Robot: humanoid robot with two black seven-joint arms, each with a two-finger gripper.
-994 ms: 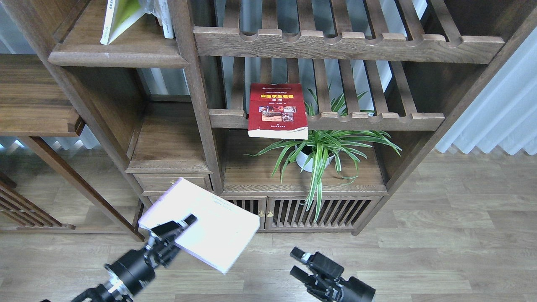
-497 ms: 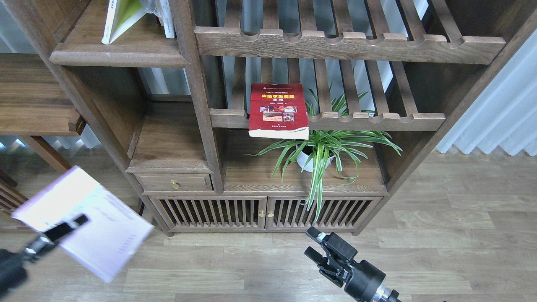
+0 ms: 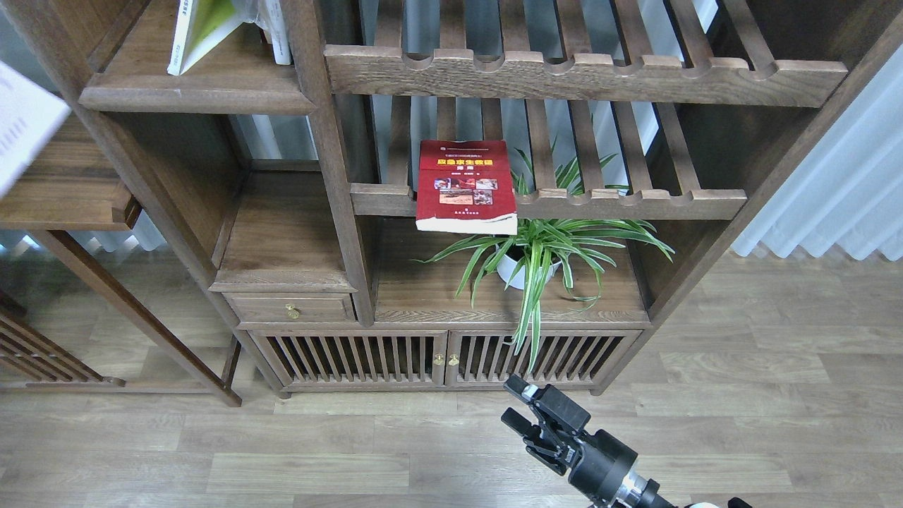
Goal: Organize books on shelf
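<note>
At nine o'clock, the pale book (image 3: 25,134) rides shelfward, its left end effector unseen; the right end effector (image 3: 523,413), open and empty, stays nearly still.

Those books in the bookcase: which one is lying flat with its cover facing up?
The dark red book, lying on the slatted rack above the plant. The yellow-green book leans upright on the top-left shelf; the pale book is cut off at the left edge.

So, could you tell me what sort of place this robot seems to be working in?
Most likely a home-style living room or study, possibly staged. A dark wooden bookcase holds a dark red book and a potted spider plant, with wood-plank flooring and pale curtains behind.
</note>
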